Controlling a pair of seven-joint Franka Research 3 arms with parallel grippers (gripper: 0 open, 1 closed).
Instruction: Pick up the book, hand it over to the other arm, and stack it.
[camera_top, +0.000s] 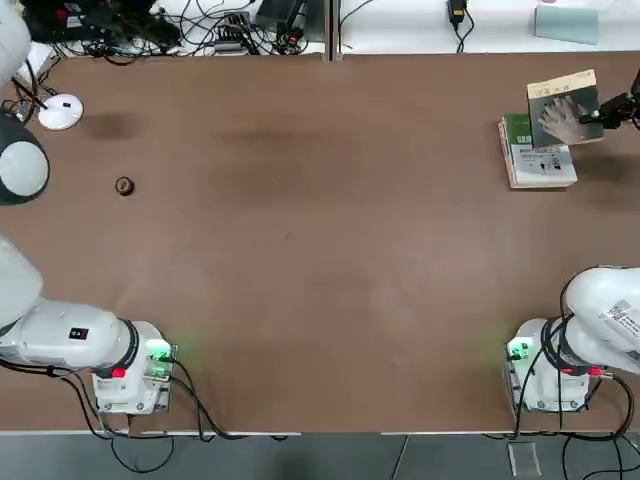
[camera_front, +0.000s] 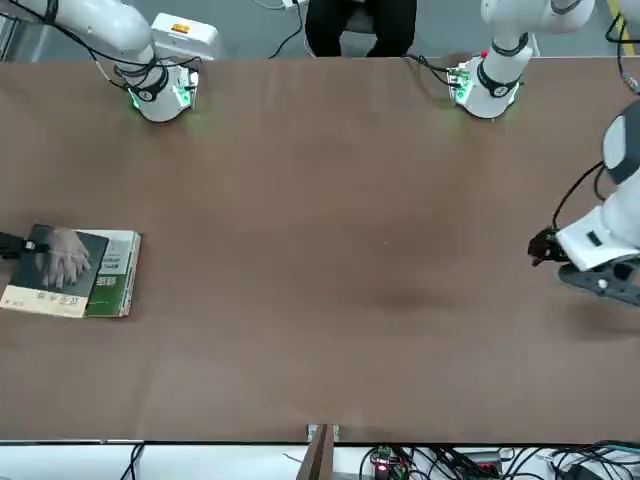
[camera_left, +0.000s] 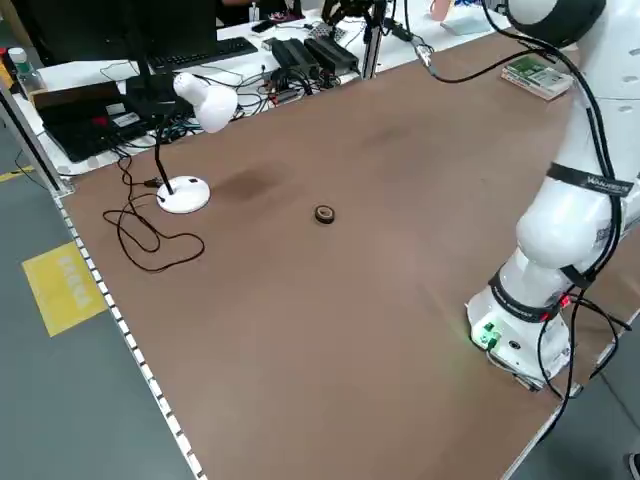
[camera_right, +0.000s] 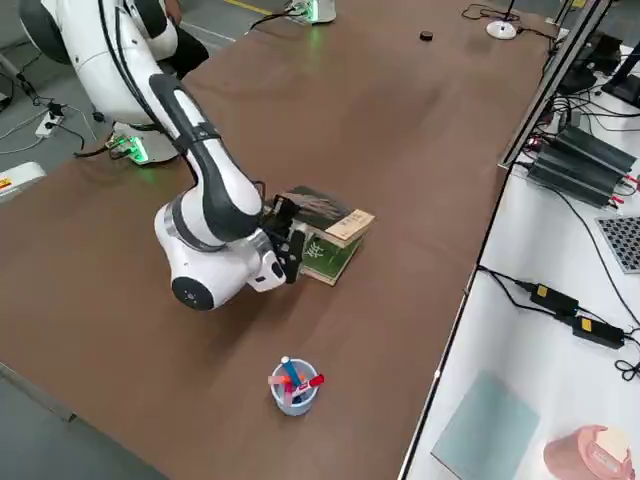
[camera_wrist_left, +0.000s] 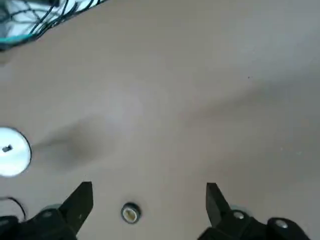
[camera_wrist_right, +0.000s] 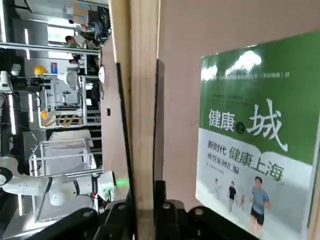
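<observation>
The book (camera_top: 565, 108), thin and dark grey-green with a pale hand picture and a tan strip, hangs partly over a thicker green-and-white book (camera_top: 540, 160) at the table's far right. My right gripper (camera_top: 600, 116) is shut on the thin book's edge. In the right wrist view the book (camera_wrist_right: 142, 100) shows edge-on between the fingers, with the green-and-white book (camera_wrist_right: 250, 135) beyond it. I cannot tell whether the two books touch. My left gripper (camera_wrist_left: 147, 205) is open and holds nothing, hovering over the far left of the table.
A small round object (camera_top: 124, 186) lies under the left gripper. A desk lamp's white base (camera_top: 60, 112) stands at the far left corner. A cup of pens (camera_right: 293, 385) sits on the table beyond the right arm's wrist. Cables run along the far edge.
</observation>
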